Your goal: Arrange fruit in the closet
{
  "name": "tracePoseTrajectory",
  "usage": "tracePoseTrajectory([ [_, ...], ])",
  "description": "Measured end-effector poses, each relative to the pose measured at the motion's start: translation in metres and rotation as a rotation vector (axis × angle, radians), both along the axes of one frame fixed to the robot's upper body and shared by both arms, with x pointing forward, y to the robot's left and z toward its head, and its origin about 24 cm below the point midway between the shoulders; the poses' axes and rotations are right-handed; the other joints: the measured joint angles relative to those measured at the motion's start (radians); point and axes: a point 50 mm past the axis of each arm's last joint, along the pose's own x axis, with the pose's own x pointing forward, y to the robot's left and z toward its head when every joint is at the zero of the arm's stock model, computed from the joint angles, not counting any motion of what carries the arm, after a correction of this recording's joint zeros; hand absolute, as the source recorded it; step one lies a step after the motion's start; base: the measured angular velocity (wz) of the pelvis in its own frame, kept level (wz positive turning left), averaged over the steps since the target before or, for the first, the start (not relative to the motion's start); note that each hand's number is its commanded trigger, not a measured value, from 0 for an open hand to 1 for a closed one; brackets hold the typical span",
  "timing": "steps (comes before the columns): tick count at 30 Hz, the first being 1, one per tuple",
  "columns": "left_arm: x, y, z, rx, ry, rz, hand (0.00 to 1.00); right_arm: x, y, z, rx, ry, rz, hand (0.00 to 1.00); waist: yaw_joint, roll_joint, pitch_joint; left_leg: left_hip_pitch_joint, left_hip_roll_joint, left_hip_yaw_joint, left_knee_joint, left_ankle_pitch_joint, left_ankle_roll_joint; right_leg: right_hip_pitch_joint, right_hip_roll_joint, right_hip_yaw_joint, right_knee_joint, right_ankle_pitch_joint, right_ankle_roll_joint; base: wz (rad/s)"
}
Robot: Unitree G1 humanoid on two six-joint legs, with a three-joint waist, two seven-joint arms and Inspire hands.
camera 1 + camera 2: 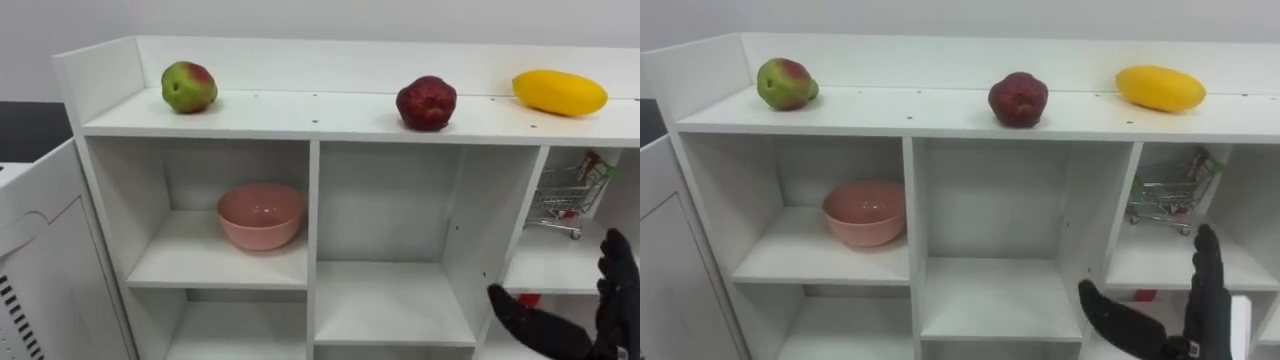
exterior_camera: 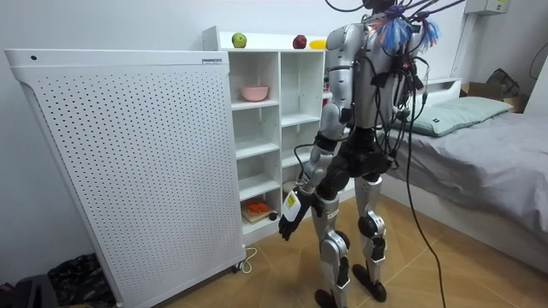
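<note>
Looks like the reach-for-a-fruit stage to me, nothing is picked up yet. All three fruit sit on the top board of the closet (image 1: pixel 313 200), well apart from each other. Left to right there's a green apple (image 1: pixel 188 87) at 10 o'clock in the eye views, a dark red apple (image 1: pixel 426 102) around 1 o'clock, and a long yellow fruit (image 1: pixel 559 92) at 2 o'clock.

In the room view the robot stands right in front of the closet. Its left hand (image 2: pixel 288 224) hangs down by its thigh, and as far as I can make out the fingers are loose with nothing in them. The right hand (image 1: pixel 600 325) is down at 4 o'clock in the eye views, in front of the right-hand column of shelves. Its fingers are straight, the thumb is spread wide, and it's empty.

My guess for the next move: that hand needs to go up toward 12 o'clock, clear the front edge of the top board, and then curl round the yellow fruit, which is the nearest one. Where the fruit should end up is hard to say. The pink bowl (image 1: pixel 260 215) in the upper left compartment at 9 o'clock seems a fair bet.

Other stuff: a white perforated panel (image 2: pixel 128 162) stands left of the closet, and a little toy shopping cart (image 1: pixel 568 195) sits in the upper right compartment just above the hand. Something small and red (image 1: pixel 529 299) is half hidden behind the thumb, can't tell what. There's a bed (image 2: pixel 488 137) off behind the robot. The cart and the upright dividers are what I'd worry about clipping on the way up.
</note>
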Motion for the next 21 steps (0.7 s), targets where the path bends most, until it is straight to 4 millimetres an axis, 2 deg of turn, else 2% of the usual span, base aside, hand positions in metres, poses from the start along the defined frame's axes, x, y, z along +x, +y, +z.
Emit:
tracePoseTrajectory([
  [5, -0.004, 0.002, 0.000, 0.002, 0.015, -0.004, 0.00, 0.007, 0.008, 0.020, -0.044, -0.095, 0.053, 0.00, 0.003, -0.010, 0.0013, -0.009, 0.000, -0.002, 0.007, 0.000, 0.000, 0.002, -0.001, -0.002, 0.005, 0.002, -0.001, 0.00],
  [11, -0.003, 0.002, 0.000, -0.002, 0.015, -0.005, 0.00, 0.017, 0.015, 0.049, -0.064, -0.209, 0.096, 0.00, 0.002, -0.012, 0.0007, -0.010, 0.001, -0.004, 0.007, 0.000, 0.000, 0.002, 0.000, -0.003, 0.005, 0.002, -0.001, 0.00],
  [18, 0.003, 0.003, 0.000, 0.002, 0.013, -0.052, 0.00, 0.028, 0.018, 0.067, -0.083, -0.271, 0.112, 0.00, 0.015, -0.023, 0.0012, -0.015, 0.000, -0.009, 0.008, 0.001, 0.000, 0.001, -0.001, -0.009, 0.001, 0.002, -0.001, 0.01],
  [21, 0.009, 0.006, 0.001, 0.005, 0.011, -0.086, 0.00, 0.034, 0.017, 0.075, -0.103, -0.285, 0.120, 0.00, 0.030, -0.032, -0.0021, -0.016, 0.000, -0.011, 0.009, 0.001, 0.000, 0.000, -0.001, -0.013, 0.000, 0.002, -0.001, 0.02],
])
